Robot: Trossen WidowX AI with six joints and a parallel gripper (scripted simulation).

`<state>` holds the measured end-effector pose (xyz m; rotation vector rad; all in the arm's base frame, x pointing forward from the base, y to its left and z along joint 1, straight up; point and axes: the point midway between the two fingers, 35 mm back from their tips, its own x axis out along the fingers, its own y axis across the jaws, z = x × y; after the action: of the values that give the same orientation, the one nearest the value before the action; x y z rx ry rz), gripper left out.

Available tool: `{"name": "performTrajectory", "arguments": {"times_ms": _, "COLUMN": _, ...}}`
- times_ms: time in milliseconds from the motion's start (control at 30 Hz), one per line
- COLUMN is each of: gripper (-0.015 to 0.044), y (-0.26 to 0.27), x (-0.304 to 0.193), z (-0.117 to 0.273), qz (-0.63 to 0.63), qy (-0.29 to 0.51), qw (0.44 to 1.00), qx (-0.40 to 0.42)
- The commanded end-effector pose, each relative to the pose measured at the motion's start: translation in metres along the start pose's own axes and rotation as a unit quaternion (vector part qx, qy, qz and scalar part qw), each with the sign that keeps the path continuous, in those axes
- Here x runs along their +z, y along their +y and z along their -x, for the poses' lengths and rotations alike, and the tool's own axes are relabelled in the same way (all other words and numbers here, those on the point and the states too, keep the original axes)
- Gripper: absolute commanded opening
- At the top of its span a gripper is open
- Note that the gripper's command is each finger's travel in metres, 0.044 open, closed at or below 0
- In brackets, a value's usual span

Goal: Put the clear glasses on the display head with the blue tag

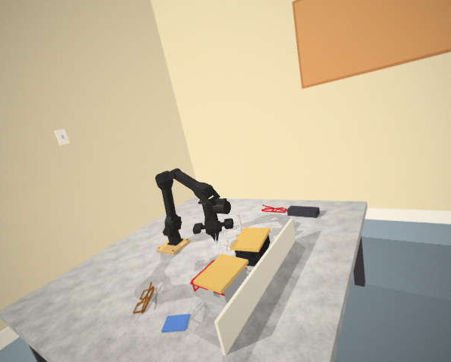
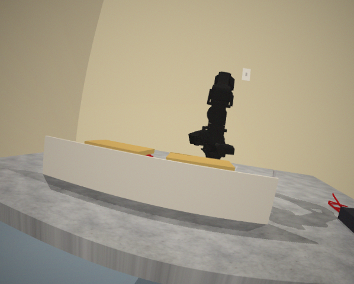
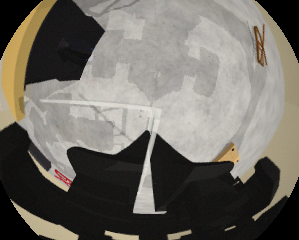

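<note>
My gripper (image 1: 216,238) (image 3: 149,134) points down in front of the heads, its fingers nearly together, shut on the clear glasses (image 3: 99,103). In the wrist view one long bar of them runs left from just beyond the fingertips, and a part passes between the fingers. In the top view they are faint thin lines, so their exact tilt is hard to tell. The dark head (image 1: 253,258) (image 3: 64,60) has a yellow top and a small blue mark at its edge in the wrist view. The light grey head (image 1: 237,281) also has a yellow top and wears red glasses (image 1: 202,269).
A long cream panel (image 1: 256,286) (image 2: 158,183) stands behind both heads. Brown glasses (image 1: 143,299) (image 3: 260,45) and a blue square (image 1: 175,323) lie near the front left. Another pair of red glasses (image 1: 274,209) lies beside a dark box (image 1: 302,211) (image 2: 353,221) at the far end.
</note>
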<state>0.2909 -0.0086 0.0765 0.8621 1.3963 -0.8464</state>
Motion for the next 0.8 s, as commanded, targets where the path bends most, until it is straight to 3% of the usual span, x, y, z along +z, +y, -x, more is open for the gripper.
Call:
{"name": "performTrajectory", "arguments": {"times_ms": 0, "gripper": 0.0000, "y": 0.003, "x": 0.002, "z": 0.025, "qz": 0.000, "qy": -0.007, "qw": 1.000, "qx": 0.009}}
{"name": "performTrajectory", "arguments": {"times_ms": 333, "gripper": 0.0000, "y": 0.000, "x": 0.000, "z": 0.070, "qz": 0.000, "qy": -0.007, "qw": 1.000, "qx": 0.008}}
{"name": "performTrajectory", "arguments": {"times_ms": 767, "gripper": 0.0000, "y": 0.003, "x": -0.001, "z": 0.070, "qz": 0.000, "qy": -0.007, "qw": 1.000, "qx": 0.008}}
